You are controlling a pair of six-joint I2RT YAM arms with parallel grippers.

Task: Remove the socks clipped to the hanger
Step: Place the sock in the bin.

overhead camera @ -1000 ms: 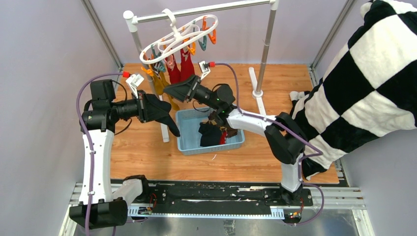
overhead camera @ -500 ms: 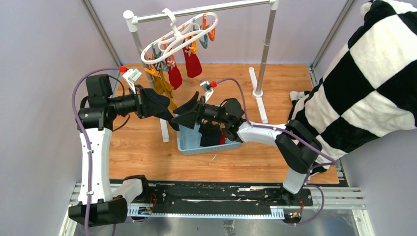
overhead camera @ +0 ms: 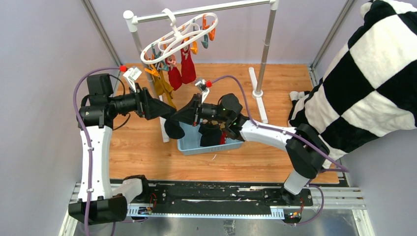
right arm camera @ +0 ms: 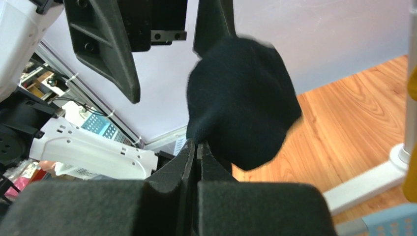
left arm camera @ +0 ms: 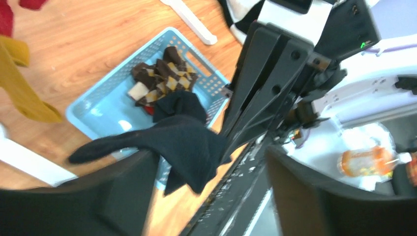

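A dark sock (overhead camera: 173, 130) hangs over the left edge of the blue basket (overhead camera: 189, 147). My right gripper (overhead camera: 183, 116) is shut on its top edge; in the right wrist view the sock (right arm camera: 241, 103) bulges above the right gripper's (right arm camera: 196, 143) pressed fingers. My left gripper (overhead camera: 166, 112) faces it with jaws apart, open (left arm camera: 211, 153) around the sock (left arm camera: 182, 140) without pinching it. The white hanger (overhead camera: 179, 34) hangs on the rail, with two red socks (overhead camera: 188, 69) and a mustard sock (overhead camera: 162, 86) clipped under it.
The blue basket (left arm camera: 83, 105) holds brown argyle socks (left arm camera: 164, 81) and dark ones. The grey rail stand (overhead camera: 265, 46) rises behind, its feet on the wooden table. A big checkered blanket (overhead camera: 354, 83) fills the right side.
My right gripper came down from the hanger to the left gripper and shut on the dark sock. My left gripper opened and let go of it. The hanger swung slightly.
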